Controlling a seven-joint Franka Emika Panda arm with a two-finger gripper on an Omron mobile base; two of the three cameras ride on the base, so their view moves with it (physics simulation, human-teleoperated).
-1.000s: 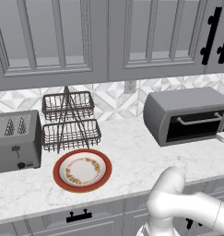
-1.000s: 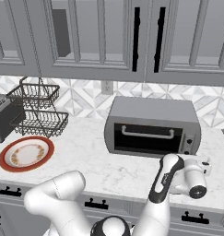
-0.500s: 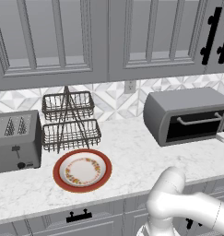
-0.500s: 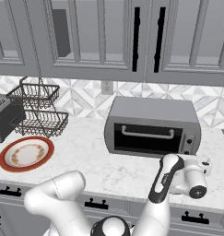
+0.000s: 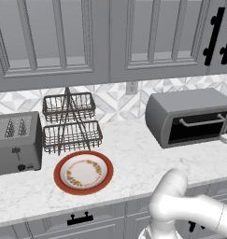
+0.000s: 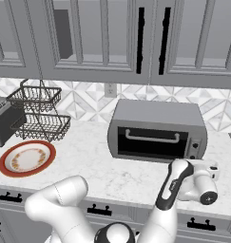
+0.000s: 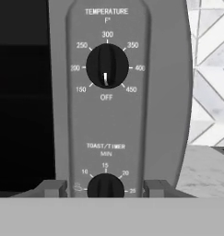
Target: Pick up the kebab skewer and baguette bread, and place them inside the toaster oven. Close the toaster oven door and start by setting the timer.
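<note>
The toaster oven stands on the counter at the right. Its dark glass door is shut, bar handle up. My gripper hovers in front of the oven's right control panel. In the hand view my gripper is open, one fingertip on each side of the timer knob, with bare panel showing between tips and knob. Above it, the temperature knob points to OFF. The kebab skewer and baguette bread are hidden.
A red-rimmed plate lies bare on the counter at the left. Behind it stands a two-tier wire basket rack, and a grey slot toaster sits at the far left. Wall cabinets hang overhead.
</note>
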